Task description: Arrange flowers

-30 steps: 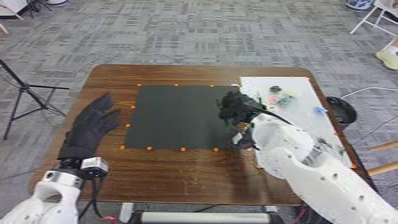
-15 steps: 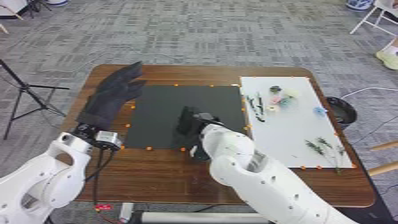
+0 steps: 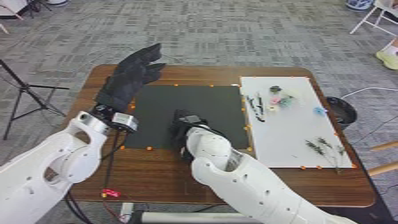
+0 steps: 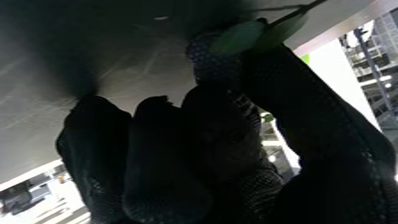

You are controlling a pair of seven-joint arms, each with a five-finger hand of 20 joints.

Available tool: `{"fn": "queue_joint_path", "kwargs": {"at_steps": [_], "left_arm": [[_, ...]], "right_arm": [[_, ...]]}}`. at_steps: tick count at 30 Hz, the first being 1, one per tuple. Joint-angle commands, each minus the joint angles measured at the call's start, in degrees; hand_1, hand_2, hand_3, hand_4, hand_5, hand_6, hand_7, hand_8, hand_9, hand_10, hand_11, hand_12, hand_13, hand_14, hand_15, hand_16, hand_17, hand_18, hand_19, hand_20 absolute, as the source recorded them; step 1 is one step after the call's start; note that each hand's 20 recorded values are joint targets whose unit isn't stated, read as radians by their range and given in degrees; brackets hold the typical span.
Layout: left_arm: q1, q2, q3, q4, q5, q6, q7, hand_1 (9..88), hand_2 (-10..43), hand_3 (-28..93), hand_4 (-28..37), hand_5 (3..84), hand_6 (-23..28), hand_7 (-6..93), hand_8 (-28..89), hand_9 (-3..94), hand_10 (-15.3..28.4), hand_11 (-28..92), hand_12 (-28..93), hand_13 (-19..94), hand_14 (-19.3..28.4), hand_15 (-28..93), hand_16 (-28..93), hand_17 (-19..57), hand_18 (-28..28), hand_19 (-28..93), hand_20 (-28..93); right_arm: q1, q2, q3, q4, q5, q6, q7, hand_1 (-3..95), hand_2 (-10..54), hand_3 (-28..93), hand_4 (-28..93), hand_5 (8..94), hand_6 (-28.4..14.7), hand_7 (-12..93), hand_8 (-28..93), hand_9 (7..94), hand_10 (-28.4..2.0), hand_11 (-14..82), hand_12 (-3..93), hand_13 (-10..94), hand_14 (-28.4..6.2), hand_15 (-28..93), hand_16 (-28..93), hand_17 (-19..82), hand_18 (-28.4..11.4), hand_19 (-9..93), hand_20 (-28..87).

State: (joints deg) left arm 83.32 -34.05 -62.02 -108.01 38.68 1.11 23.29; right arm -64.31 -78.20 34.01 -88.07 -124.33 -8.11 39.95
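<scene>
In the head view my right hand (image 3: 185, 122) is low over the middle of the black mat (image 3: 158, 107). The right wrist view has my right hand (image 4: 213, 150) pinching a leafy green sprig (image 4: 235, 39) between thumb and finger, its fingertips close to the dark mat surface. My left hand (image 3: 131, 75), open with fingers straight, hangs over the table's back left part. On the white board (image 3: 284, 132) lie a pink flower (image 3: 275, 100), a blue flower (image 3: 320, 110), a dark flower (image 3: 275, 89) and green sprigs (image 3: 315, 146).
Long thin dark-and-white items (image 3: 256, 107) lie near the board's left edge. Orange markers line the mat and board. A black bin (image 3: 341, 111) stands off the table's right side, and a tripod (image 3: 28, 92) stands on the floor at left.
My right hand has moved left from the board's edge onto the mat. My left hand has shifted toward the back and to the right.
</scene>
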Motion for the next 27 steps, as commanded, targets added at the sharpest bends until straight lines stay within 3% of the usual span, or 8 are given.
{"fn": "queue_joint_path", "kwargs": {"at_steps": [1, 3, 9, 18, 20, 21, 22, 27], "left_arm": [[-2.1, -1.71, 2.05, 0.72, 0.4, -1.92, -0.04, 28.4, -5.3, 66, -25.6, 22.7, 1.7, 17.0, -8, 17.0, 9.6, 14, 19, 16, 12.5, 24, 6, -10.6, 19.1, 36, 12], [-2.8, -1.74, 2.93, 0.72, 0.16, -1.59, 0.31, 28.3, -5.4, 66, -25.6, 22.8, 1.7, 16.9, -8, 17.0, 9.6, 14, 19, 16, 12.5, 24, 6, -10.6, 19.1, 36, 12], [-5.6, -2.8, 5.03, 1.94, 0.4, -2.84, -0.77, 28.3, -5.4, 66, -25.6, 22.9, 1.7, 16.8, -8, 17.0, 9.6, 14, 19, 16, 12.5, 24, 6, -10.5, 19.1, 36, 12], [-8.0, -1.69, 7.55, 1.35, 0.26, -1.53, 0.95, 28.4, -5.4, 65, -25.4, 22.9, 1.7, 16.7, -8, 17.2, 9.6, 14, 19, 16, 12.6, 24, 6, -10.5, 19.1, 36, 12], [-7.2, -1.08, 7.1, 0.57, 0.04, -0.29, 1.81, 28.4, -5.4, 65, -25.4, 22.9, 1.7, 16.7, -8, 17.2, 9.6, 14, 19, 16, 12.6, 24, 6, -10.5, 19.1, 36, 12], [-7.3, -3.18, 6.72, 1.96, 0.28, -2.63, 0.25, 28.3, -5.4, 65, -25.4, 22.9, 1.6, 16.7, -8, 17.2, 9.6, 14, 19, 16, 12.6, 24, 6, -10.5, 19.1, 36, 12], [-8.4, -2.15, 7.71, 1.48, 0.08, -1.9, 1.14, 28.3, -5.4, 65, -25.4, 22.9, 1.6, 16.7, -8, 17.2, 9.6, 14, 19, 16, 12.6, 24, 6, -10.5, 19.1, 36, 12], [-8.3, -2.95, 7.66, 1.68, 0.19, -1.7, 1.42, 28.4, -5.4, 65, -25.5, 22.9, 1.6, 16.8, -8, 17.2, 9.6, 14, 19, 16, 12.6, 24, 6, -10.6, 19.1, 36, 12]], "right_arm": [[-0.2, -0.9, -1.6, 0.5, 0.1, 1.7, 0.2, 35.1, -0.2, 84, -5, 72.0, 1.5, 60, 30, 91.1, -6.0, 66.6, 49.6, 88, -6.3, 80, 37, 64, -17.3, 93, 73], [-0.2, -1.1, -1.9, 0.8, -0.2, 2.7, -0.7, 35.3, -0.2, 84, -5, 72.1, 1.4, 59, 30, 91.1, -6.0, 66.5, 49.8, 88, -6.2, 80, 37, 64, -17.2, 93, 74], [0.4, -2.7, -1.6, 2.2, 3.0, 7.8, -1.8, 35.8, -0.7, 84, -5, 72.7, 1.4, 59, 29, 91.2, -5.9, 66.3, 50.1, 88, -6.1, 80, 37, 64, -17.3, 93, 74], [5.0, -4.2, -4.0, 4.4, 10.2, 12.9, -2.1, 35.7, -0.9, 84, -5, 73.5, 1.7, 58, 29, 92.1, -5.6, 66.1, 50.0, 89, -5.5, 80, 37, 66, -17.0, 93, 74], [5.8, -4.6, -4.8, 4.5, 11.2, 13.1, -2.6, 35.8, -1.0, 84, -5, 73.4, 1.7, 58, 29, 92.1, -5.6, 66.0, 50.0, 89, -5.5, 80, 37, 66, -17.0, 93, 74], [5.4, -4.0, -5.4, 4.0, 11.9, 13.6, -0.7, 35.9, -1.1, 84, -5, 73.4, 1.7, 58, 29, 92.1, -5.6, 66.0, 50.1, 89, -5.5, 80, 37, 66, -17.1, 93, 74], [6.2, -4.5, -5.7, 4.6, 12.0, 14.1, -1.0, 36.0, -1.2, 84, -5, 73.5, 1.7, 58, 29, 92.1, -5.6, 66.0, 50.1, 89, -5.5, 80, 38, 66, -17.0, 93, 74], [5.3, -5.1, -5.5, 5.6, 10.9, 12.6, -1.2, 36.6, -1.0, 84, -7, 73.5, 1.8, 58, 28, 92.0, -5.4, 65.7, 50.2, 89, -5.4, 80, 38, 66, -16.9, 93, 74]]}}
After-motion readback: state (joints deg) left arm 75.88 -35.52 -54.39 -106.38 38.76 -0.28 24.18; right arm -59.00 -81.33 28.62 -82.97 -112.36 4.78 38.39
